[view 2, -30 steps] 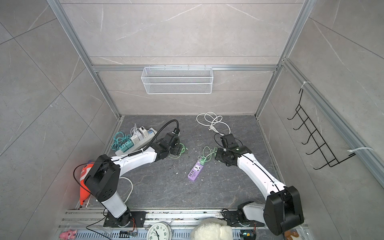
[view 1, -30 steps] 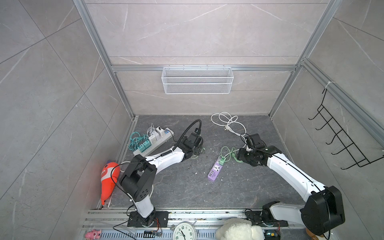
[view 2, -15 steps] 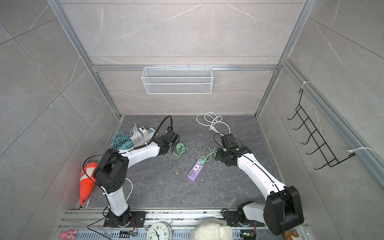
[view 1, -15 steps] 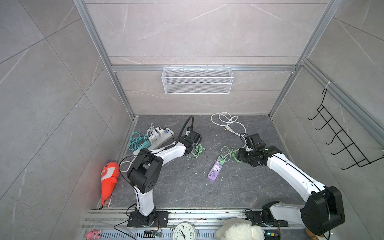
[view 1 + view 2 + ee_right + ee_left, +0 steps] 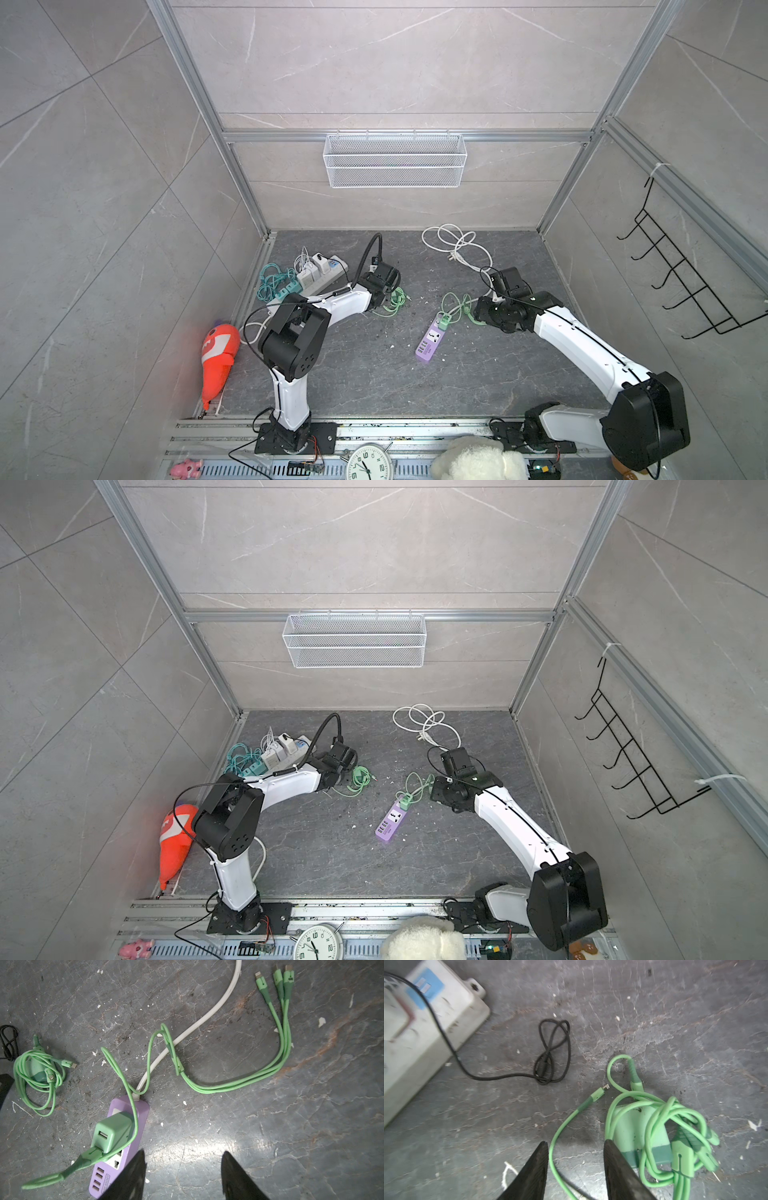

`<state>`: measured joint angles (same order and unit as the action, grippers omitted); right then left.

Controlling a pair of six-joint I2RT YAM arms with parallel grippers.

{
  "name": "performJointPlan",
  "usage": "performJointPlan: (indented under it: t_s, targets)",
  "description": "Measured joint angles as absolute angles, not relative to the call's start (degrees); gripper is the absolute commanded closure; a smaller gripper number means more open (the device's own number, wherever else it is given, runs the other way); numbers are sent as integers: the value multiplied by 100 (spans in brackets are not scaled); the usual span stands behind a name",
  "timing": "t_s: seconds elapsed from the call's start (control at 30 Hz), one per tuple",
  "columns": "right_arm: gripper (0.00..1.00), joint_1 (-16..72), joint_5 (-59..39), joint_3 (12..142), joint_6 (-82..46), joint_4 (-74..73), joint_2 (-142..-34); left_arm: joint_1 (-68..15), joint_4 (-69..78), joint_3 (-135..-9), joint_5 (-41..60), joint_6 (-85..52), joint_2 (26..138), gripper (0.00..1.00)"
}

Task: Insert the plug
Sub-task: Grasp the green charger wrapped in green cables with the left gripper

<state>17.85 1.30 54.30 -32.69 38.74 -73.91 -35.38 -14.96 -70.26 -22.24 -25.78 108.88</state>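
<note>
Along the left wall, at the far side of the floor, the white power strip lies crowded with chargers, leaving little room there. Just right of it the left gripper hangs low, jaws parted and clamping nothing, with one thin strand of green cable running between its fingers. The plug to insert, I judge, is the green charger lying loose just beside that gripper, wrapped in its own cable. It looks light and rigid, the cable soft and apt to snag, so the block's flat sides, clear of the loops, seem the place to hold. Bare floor separates it from the purple power strip in the middle, where another green adapter fills the far socket and the next socket is free. Just right of that strip the right gripper hovers, jaws apart and empty; a white cord trails farther back.
</note>
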Motion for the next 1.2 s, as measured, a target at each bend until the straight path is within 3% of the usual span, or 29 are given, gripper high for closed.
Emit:
performJointPlan:
  t_s: [0.47,1.2]
  targets:
    - [40,1785,172,5358,-3229,3872,-7360,-3704,-1186,-7039,-1437,-2982,10956,50]
    - [39,1723,154,5242,-3037,3739,-7338,-3754,-1778,-8285,-1293,-3938,11880,44]
